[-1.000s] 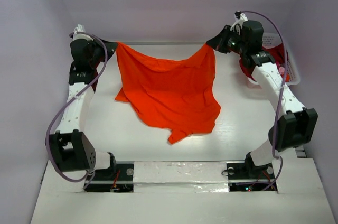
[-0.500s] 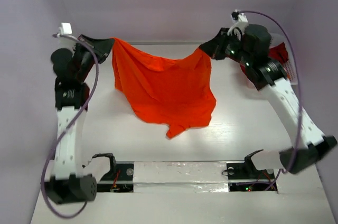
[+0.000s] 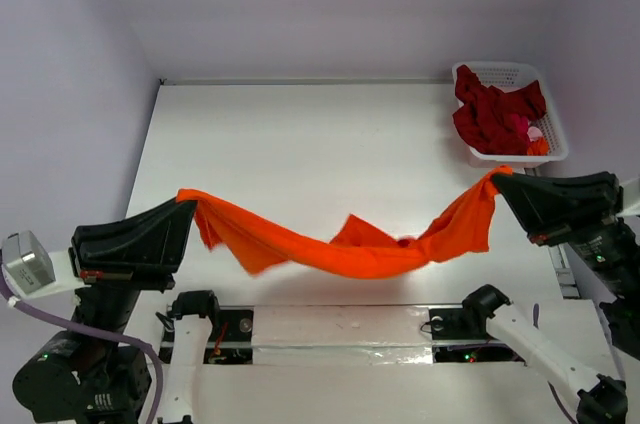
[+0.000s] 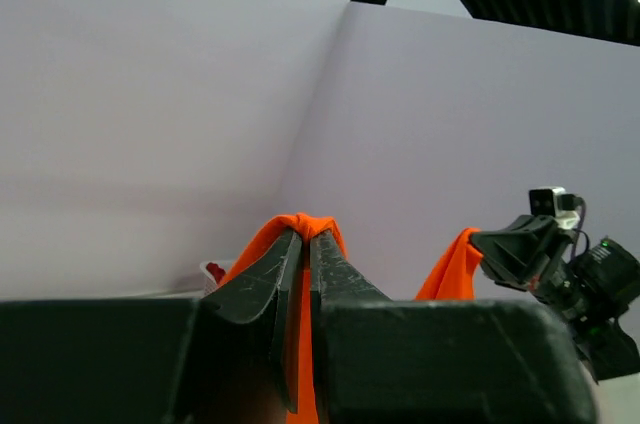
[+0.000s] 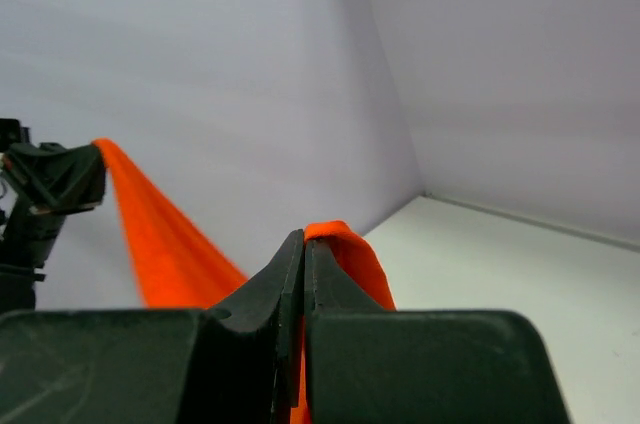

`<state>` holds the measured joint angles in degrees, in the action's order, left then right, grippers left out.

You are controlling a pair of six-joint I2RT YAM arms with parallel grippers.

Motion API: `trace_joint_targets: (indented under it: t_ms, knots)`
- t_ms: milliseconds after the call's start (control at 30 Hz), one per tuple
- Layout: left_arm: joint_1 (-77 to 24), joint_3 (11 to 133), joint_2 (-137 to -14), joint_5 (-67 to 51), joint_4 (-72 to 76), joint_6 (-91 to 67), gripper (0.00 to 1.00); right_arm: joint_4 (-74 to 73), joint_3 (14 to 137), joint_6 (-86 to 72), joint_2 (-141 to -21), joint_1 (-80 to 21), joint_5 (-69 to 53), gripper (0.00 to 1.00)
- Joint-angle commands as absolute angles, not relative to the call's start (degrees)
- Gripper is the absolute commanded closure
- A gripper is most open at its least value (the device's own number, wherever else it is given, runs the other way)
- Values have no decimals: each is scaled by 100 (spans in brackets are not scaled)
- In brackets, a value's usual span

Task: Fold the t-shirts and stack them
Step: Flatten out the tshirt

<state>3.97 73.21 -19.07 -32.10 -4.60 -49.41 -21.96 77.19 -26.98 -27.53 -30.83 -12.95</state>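
A bright orange t-shirt (image 3: 350, 249) hangs stretched in the air between both arms, sagging in the middle above the table's near edge. My left gripper (image 3: 185, 206) is shut on its left end, with cloth bunched over the fingertips (image 4: 305, 231). On the right, my right gripper (image 3: 497, 182) is shut on the other end, orange cloth (image 5: 345, 249) folding over the tips. The dark red t-shirts (image 3: 492, 112) lie heaped in the basket at the back right.
The white lattice basket (image 3: 550, 139) stands at the table's far right corner. The white table (image 3: 300, 144) is walled by pale purple panels at the back and both sides. Both arm bases sit at the near edge.
Both arms have swung from the far end of the table back to the near edge and lifted. The orange t-shirt has left the table and now hangs between the grippers.
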Motion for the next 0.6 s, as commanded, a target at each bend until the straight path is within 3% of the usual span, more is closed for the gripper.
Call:
trace_joint_targets:
  t_ms: [0,300,433,567]
  knots:
    - [431,7243,-2180,-3305,-546,-5185,100,-2662,7865,-2567,-3216,-3120,-1046,100]
    - [431,6470,-3531,-2726,639,-4782,100,-2321,8367,-1890,-4788,-3120,-168,100]
    - [431,6222,-4995,-2295,1133,-4430,100,-1513,8314,-1863,-6051,-3120,-53,100]
    - [639,6477,-6282,-2258,1414,-4332,100,-1397,9067,-1898,-7582,-3015,-87,100]
